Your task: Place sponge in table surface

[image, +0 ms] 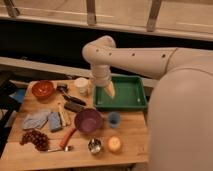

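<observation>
End effector high over green tray, on the tray's 9 o'clock side. No sponge at its tip. Grip wide or narrow: cannot tell. Tray sits at 1 o'clock on the table. White cup just beside the tray at 9 o'clock. Purple bowl and blue cup near the tray at 6 to 7 o'clock.
</observation>
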